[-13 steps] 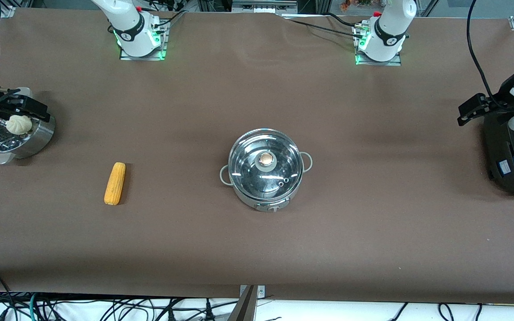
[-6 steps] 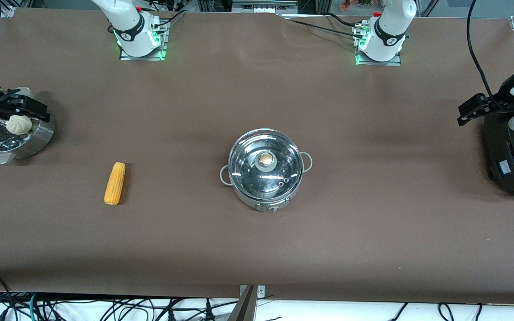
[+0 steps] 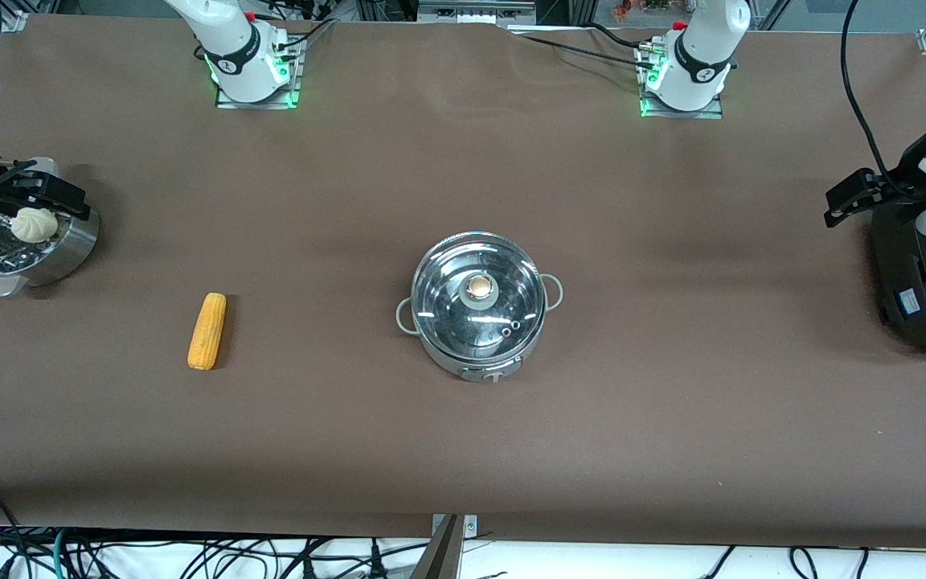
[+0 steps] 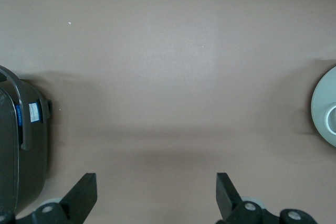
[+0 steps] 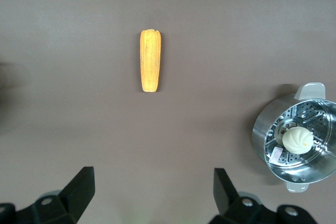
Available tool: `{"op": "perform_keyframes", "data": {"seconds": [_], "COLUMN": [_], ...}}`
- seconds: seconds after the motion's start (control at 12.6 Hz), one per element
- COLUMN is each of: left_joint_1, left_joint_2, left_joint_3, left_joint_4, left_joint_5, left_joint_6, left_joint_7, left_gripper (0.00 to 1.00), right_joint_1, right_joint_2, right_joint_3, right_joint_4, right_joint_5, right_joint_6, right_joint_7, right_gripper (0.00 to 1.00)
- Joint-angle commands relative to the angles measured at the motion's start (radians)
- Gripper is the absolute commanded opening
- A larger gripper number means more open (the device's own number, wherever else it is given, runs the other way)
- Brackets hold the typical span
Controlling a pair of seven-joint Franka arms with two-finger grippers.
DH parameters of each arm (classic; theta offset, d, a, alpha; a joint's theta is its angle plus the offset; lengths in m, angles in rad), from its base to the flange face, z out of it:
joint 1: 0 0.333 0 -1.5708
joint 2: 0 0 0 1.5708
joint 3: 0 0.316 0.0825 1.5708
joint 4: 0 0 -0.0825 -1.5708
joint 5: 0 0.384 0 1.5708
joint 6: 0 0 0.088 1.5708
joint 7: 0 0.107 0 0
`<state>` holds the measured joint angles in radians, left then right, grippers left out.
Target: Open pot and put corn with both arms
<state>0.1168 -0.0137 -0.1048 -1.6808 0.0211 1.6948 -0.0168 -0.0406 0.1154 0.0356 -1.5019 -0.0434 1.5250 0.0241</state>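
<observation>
The steel pot (image 3: 479,310) stands at the middle of the table with its glass lid (image 3: 477,299) on, the lid's knob (image 3: 478,286) in the centre. The yellow corn (image 3: 207,330) lies flat on the brown cloth toward the right arm's end, well apart from the pot; it also shows in the right wrist view as the corn (image 5: 150,60). My right gripper (image 5: 153,174) hangs open high over the cloth between corn and steamer basket. My left gripper (image 4: 156,179) hangs open high over bare cloth beside the rice cooker. Neither holds anything.
A steel steamer basket (image 3: 69,241) with a white bun (image 3: 34,224) sits at the right arm's end of the table. A black rice cooker (image 3: 925,281) sits at the left arm's end. Cables hang below the table's edge nearest the front camera.
</observation>
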Motion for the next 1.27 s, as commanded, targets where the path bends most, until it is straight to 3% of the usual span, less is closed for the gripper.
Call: {"op": "perform_keyframes", "data": {"seconds": [0.0,1.19], "left_joint_1": [0.0,0.0], "left_joint_2": [0.0,0.0], "left_joint_3": [0.002,0.002], "left_joint_4": [0.009,0.009], "left_joint_5": [-0.02,-0.02], "left_joint_6": [0.003,0.003], "left_joint_7": [0.02,0.02], "left_gripper": [1.0,1.0], "right_joint_1": [-0.009,-0.009], "right_joint_2": [0.012,0.043], "right_joint_3": [0.007,0.007], "right_joint_4": [0.032,0.025], "right_joint_5": [-0.006,-0.004], "right_joint_6": [-0.008,0.006], "right_joint_7": [-0.01,-0.012], "right_gripper": [1.0,1.0]}}
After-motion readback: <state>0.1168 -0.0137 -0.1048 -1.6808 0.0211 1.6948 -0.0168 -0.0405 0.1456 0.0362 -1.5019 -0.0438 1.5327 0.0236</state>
